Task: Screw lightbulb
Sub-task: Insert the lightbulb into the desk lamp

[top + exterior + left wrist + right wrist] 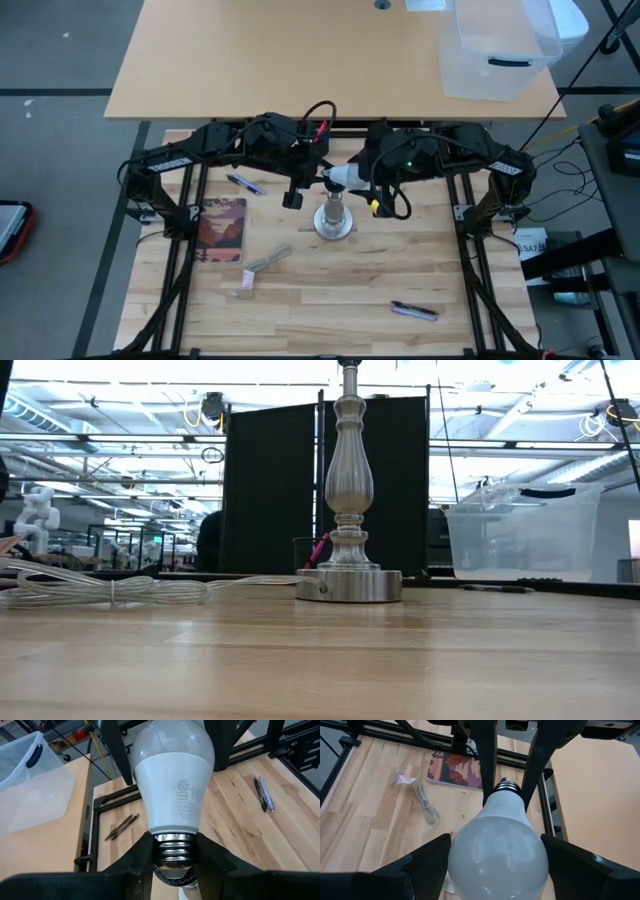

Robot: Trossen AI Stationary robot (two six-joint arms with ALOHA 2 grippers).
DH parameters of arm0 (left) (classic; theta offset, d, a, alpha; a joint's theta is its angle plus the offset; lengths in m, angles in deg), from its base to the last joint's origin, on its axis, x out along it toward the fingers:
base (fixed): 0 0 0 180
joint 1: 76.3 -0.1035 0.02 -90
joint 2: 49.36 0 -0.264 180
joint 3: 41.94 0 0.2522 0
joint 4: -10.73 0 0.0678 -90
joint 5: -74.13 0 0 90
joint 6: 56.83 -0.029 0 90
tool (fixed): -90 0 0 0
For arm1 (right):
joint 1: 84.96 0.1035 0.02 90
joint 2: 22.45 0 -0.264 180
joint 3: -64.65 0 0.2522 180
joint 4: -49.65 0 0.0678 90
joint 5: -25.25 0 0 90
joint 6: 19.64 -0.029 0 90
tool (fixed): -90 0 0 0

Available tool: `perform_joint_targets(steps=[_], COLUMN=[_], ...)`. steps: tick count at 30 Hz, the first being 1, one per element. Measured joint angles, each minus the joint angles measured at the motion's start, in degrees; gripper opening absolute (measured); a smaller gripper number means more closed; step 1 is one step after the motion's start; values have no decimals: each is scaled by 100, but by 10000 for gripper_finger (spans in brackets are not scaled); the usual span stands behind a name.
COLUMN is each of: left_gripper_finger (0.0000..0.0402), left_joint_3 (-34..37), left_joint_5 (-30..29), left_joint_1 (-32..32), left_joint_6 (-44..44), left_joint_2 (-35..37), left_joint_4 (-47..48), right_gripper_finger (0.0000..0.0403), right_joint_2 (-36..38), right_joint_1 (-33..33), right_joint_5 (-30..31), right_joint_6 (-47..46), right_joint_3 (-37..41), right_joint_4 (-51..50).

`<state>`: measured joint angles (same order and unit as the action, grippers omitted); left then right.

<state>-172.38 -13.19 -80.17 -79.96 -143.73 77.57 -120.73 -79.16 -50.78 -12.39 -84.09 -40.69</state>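
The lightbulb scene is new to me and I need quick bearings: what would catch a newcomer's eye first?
The frosted white lightbulb stands out: it is held in the air between both arms above the table's middle, the left gripper clamped on its silvery screw base and the right gripper open around its globe. Just beneath stands the silvery socket stand on its round disc foot, near a coiled cable.

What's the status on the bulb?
Left gripper shut on bulb at its screw base. Right gripper still open around the globe. Bulb held sideways above the stand, not yet in the socket. Nothing in the way.
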Motion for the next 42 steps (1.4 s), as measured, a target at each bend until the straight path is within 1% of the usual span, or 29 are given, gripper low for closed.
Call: perform_joint_targets(steps=[14, 19, 23, 28, 32, 35, 39, 42], left_gripper_finger=[104, 104, 104, 104, 104, 104, 104, 104], left_joint_3=[4, 4, 4, 4, 4, 4, 4, 4], left_joint_5=[-13, -1, 10, 22, 72, 198, 267, 271], left_joint_1=[-206, -233, -250, -266, -264, -266, -266, -311], left_joint_6=[213, 324, 341, 373, 433, 463, 468, 478], left_joint_2=[-9, -7, -7, -7, -7, 2, 68, 160], left_joint_4=[29, -38, -91, -349, -612, -784, -909, -922], right_gripper_finger=[299, 299, 299, 289, 265, 233, 173, 116], right_joint_2=[277, 427, 519, 529, 529, 529, 529, 528], right_joint_1=[152, 400, 613, 820, 911, 1010, 1122, 1245], right_joint_5=[48, 765, 1238, 2300, 2599, 2898, 3226, 3622], right_joint_6=[293, 375, 252, -123, -426, -600, -731, -745], right_joint_3=[-2, -2, -2, -2, -2, -2, -2, -2], right_joint_4=[726, 791, 787, 698, 612, 573, 579, 573])
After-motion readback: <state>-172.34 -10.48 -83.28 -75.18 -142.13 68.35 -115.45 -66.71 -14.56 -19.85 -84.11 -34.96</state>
